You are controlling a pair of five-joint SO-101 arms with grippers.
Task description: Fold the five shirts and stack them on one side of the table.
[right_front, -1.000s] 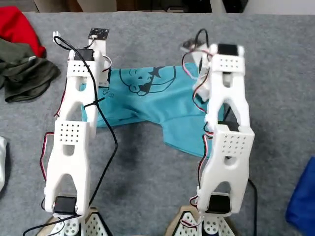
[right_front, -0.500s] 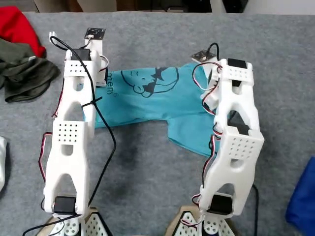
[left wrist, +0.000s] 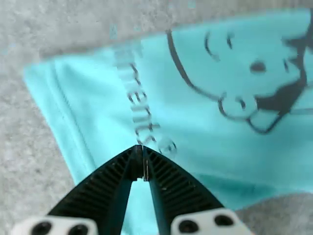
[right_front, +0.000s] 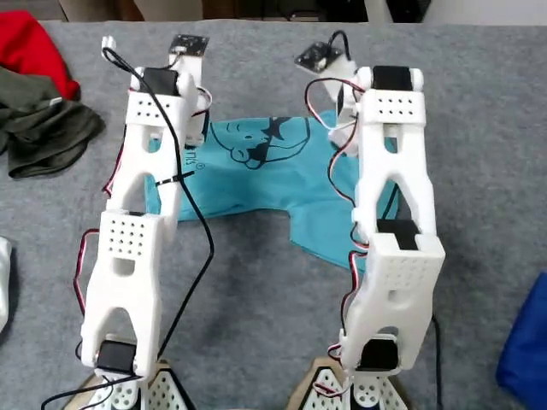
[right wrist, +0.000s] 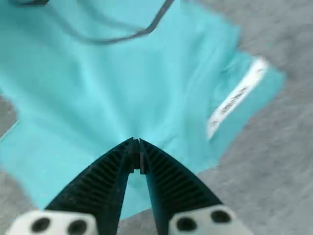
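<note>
Locate the teal shirt [right_front: 256, 175] near the middle of the grey desk [right_front: 479, 128], lying spread out with its dark bear drawing facing up. One part of it runs toward the robot beside the right arm [right_front: 389, 213].

Check the left claw [left wrist: 142, 164]: its jaws are closed tip to tip over the shirt's lettered side, close to a hemmed edge. Check the right claw [right wrist: 136, 152]: its jaws are likewise closed tip to tip over plain teal cloth, near a white label [right wrist: 234, 100]. You cannot tell whether either claw has cloth pinched between its tips.

Note the other garments, all well apart from the teal shirt:
- a red garment [right_front: 30, 47] at the far left corner;
- a dark green garment [right_front: 43, 124], crumpled, touching the red one;
- a white cloth [right_front: 4, 282] at the left edge;
- a blue garment [right_front: 526, 342] at the right edge.
</note>
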